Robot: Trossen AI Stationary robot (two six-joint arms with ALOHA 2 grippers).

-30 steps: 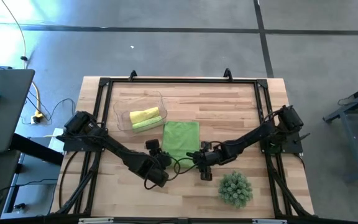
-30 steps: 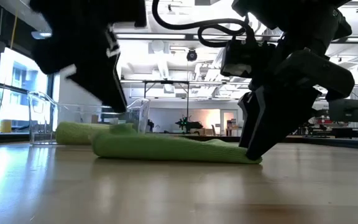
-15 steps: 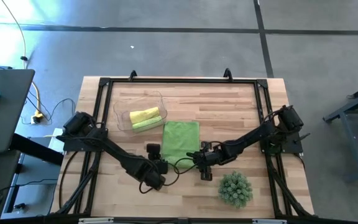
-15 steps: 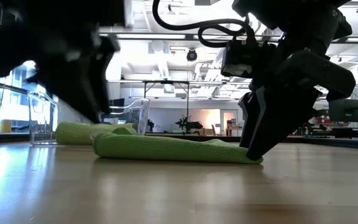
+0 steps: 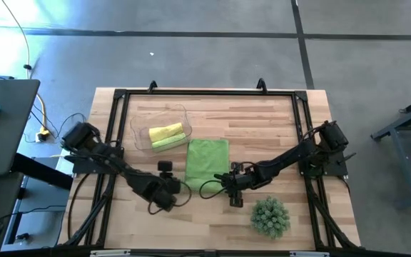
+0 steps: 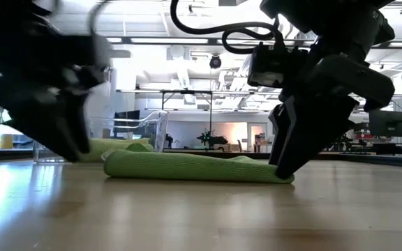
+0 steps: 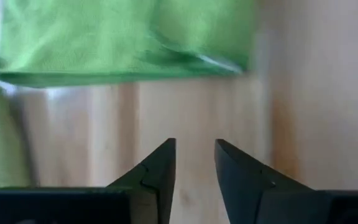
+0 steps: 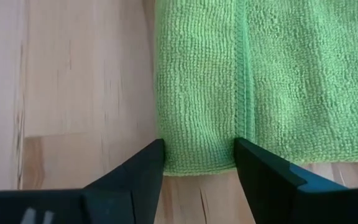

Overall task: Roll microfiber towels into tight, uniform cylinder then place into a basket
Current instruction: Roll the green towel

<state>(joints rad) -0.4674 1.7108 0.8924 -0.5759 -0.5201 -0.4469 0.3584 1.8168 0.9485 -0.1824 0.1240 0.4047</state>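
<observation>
The soft lime-green microfiber towel (image 5: 207, 160) lay flat just beside the clear plastic basket (image 5: 143, 135). The right gripper (image 8: 199, 163) straddled the towel's near corner, fingers spread. The left gripper (image 7: 194, 163) hung beside the towel, narrowly parted and empty. Limp and light, the cloth would likely bunch; pinching the hemmed edge looked safest.

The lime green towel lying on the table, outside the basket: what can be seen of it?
The lime green towel lies folded flat on the wooden table, a stitched hem along its top layer. Its near corner sits between the open fingers of the right gripper. The left gripper is off it, on the basket's side.
</observation>
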